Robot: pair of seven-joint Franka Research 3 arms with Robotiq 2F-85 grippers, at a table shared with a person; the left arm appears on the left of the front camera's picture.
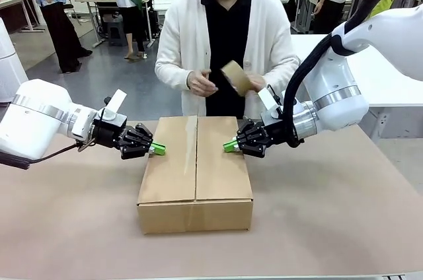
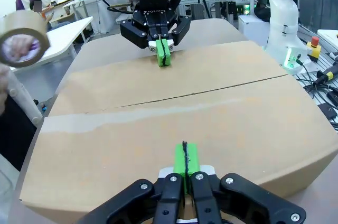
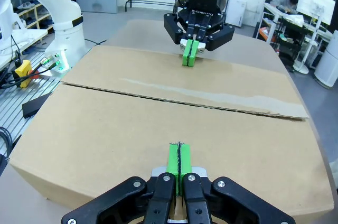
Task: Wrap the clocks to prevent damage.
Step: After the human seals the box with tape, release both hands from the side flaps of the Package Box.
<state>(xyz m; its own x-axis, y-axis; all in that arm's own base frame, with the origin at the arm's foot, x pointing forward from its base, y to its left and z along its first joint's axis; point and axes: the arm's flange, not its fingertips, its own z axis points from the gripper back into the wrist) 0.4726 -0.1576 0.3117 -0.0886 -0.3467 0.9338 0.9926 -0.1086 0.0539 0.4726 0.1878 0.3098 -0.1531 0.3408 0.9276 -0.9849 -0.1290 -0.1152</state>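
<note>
The cardboard box [image 1: 195, 168] sits mid-table, flaps down. The left gripper [image 1: 158, 149] and right gripper [image 1: 229, 146], both pinched together and empty, rest on its left and right edges (each body reads "ROBOTIQ"). The person's hand [image 1: 198, 84] at the far side holds a tape roll [image 1: 236, 76].

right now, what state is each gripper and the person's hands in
Left gripper: shut, empty, tips on the box.
Right gripper: shut, empty, tips on the box.
Person's hands: holding a tape roll.
</note>
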